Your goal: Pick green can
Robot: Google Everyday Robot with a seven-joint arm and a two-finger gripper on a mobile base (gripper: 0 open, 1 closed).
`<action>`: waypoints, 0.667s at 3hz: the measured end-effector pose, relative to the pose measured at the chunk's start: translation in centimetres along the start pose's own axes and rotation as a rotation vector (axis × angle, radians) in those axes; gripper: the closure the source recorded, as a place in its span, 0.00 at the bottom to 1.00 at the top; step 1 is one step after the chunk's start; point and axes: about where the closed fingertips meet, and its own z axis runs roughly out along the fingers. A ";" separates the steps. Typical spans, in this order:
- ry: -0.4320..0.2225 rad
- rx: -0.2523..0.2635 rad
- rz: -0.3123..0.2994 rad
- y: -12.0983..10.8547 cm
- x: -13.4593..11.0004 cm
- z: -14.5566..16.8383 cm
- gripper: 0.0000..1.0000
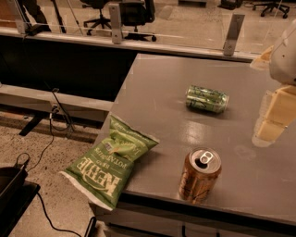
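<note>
**Entry: green can on its side, gripper at right edge of frame**

Grey table (157, 88) fills the centre and right of the frame; its near edge runs along the bottom.

Green can (207, 99): lies on its side on the table top, right of centre and a little above the middle of the frame. Its long axis runs roughly left to right, tilted slightly downward toward the right. Pale markings show on the green wall, and a silver end faces right. Nothing touches it.

Gripper (273, 121): at the right edge of the frame, level with the can and slightly lower, over the table. It is pale cream and partly cut off by the frame edge, with the white arm body (284, 51) above it. It is well apart from the green can, with bare table between them. How far open it is cannot be told from this view (only part of it shows), and it has no hold on the can.

Other items:
- Brown can (200, 175): upright near the table's front edge, lower centre-right, with its silver top and tab visible.
- Green chip bag (111, 162): lower left, lying over the table's front-left corner and hanging past the edge.
- Office chairs (121, 14): upper left background, behind the table.
- Cable (60, 115): on the floor at the left.
</note>
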 end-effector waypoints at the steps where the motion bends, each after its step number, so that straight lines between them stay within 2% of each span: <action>1: 0.000 0.000 0.000 0.0 0.0 0.0 0.00; 2: -0.010 0.026 0.003 -1.1 0.0 -0.2 0.00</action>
